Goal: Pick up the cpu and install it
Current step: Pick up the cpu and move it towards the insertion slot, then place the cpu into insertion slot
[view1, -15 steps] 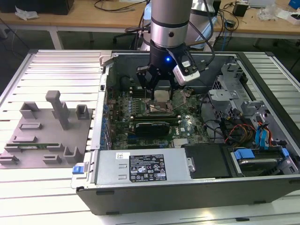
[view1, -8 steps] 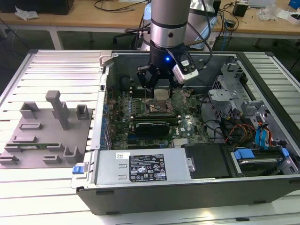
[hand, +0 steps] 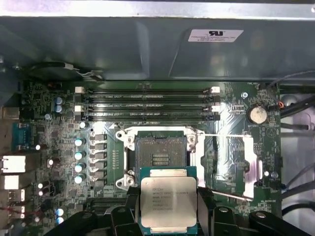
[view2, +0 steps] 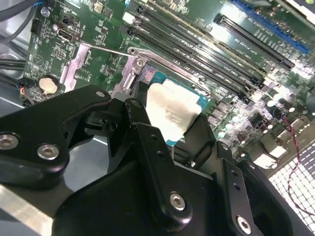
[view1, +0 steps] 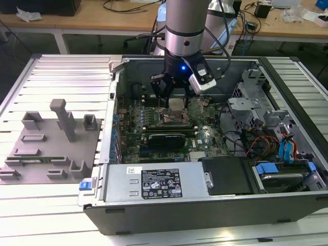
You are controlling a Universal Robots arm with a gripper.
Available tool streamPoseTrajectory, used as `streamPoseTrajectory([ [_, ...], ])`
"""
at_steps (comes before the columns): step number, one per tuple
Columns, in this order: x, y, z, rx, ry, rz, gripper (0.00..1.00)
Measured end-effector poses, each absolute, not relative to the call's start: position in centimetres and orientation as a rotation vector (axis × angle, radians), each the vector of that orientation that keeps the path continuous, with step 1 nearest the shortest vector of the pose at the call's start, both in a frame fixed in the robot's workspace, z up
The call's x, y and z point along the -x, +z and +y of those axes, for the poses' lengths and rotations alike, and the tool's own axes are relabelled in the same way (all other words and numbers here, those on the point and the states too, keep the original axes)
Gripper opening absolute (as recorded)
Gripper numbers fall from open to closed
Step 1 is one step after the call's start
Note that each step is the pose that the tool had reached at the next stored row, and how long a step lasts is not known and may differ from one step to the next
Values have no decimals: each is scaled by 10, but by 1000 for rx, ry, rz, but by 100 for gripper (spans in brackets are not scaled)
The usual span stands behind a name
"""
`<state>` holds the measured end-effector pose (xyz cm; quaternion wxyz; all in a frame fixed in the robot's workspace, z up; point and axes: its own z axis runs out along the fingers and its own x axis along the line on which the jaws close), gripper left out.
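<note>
The cpu [hand: 169, 200], a flat square chip with a shiny silver top on a green edge, is held between the black fingers [hand: 129, 210] of my gripper [hand: 169, 209]. In the first wrist view it hangs just beside the open socket [hand: 160, 151], whose contact field is bare and whose metal frame is swung open. The second wrist view has the cpu [view2: 173, 109] tilted over the socket frame [view2: 132, 69], with my gripper [view2: 170, 123] shut on its edges. In the exterior view my gripper [view1: 173, 98] is low inside the computer case, over the motherboard socket [view1: 172, 118].
Memory slots [hand: 147, 105] run along the board beyond the socket. The case walls [view1: 119, 77] surround the board. A power supply [view1: 159, 183] and a drive bay with blue clips [view1: 287, 148] sit nearby. A grey fixture [view1: 46, 148] stands at the exterior view's left.
</note>
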<state>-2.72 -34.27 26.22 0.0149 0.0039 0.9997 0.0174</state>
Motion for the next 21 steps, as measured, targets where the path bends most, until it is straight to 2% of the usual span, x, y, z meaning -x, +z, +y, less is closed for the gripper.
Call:
streamPoseTrajectory([
  [21,25,255,-334,-12,55,3111,55],
])
